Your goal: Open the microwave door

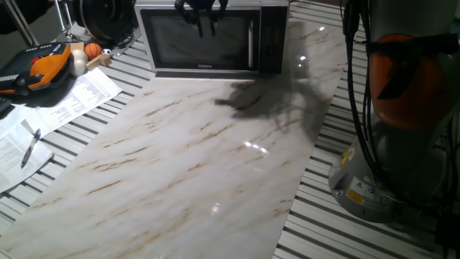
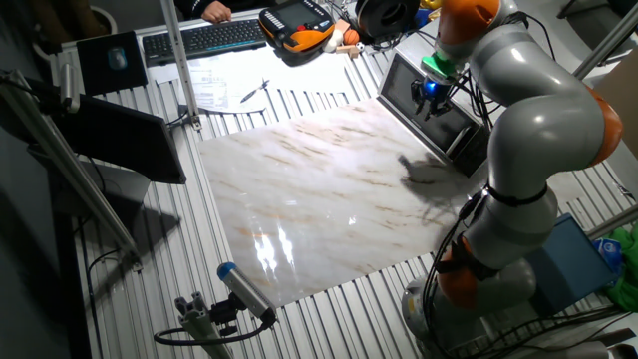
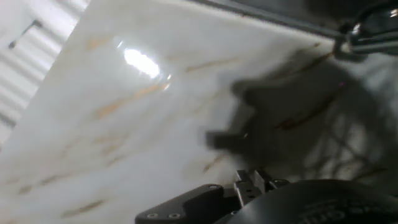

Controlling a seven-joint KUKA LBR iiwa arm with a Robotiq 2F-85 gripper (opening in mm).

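The microwave (image 1: 273,14) stands at the far end of the marble board, also in the other fixed view (image 2: 469,145). The microwave door (image 1: 180,50) is flush with the front, its dark window facing me. Its vertical silver handle (image 1: 253,43) is at the door's right edge, beside the keypad (image 1: 271,39). My gripper (image 1: 205,27) hangs in front of the upper part of the window, left of the handle, touching nothing. Its two dark fingers (image 1: 199,25) stand apart and hold nothing. In the other fixed view the gripper (image 2: 431,97) is before the door (image 2: 414,95).
A marble board (image 1: 194,158) covers the slatted table. At the far left lie papers (image 1: 79,97), a pen (image 1: 30,147), an orange-black pendant (image 1: 39,68) and small balls (image 1: 93,50). The arm's base (image 1: 402,144) stands at the right. The hand view shows the board (image 3: 124,124) and a shadow.
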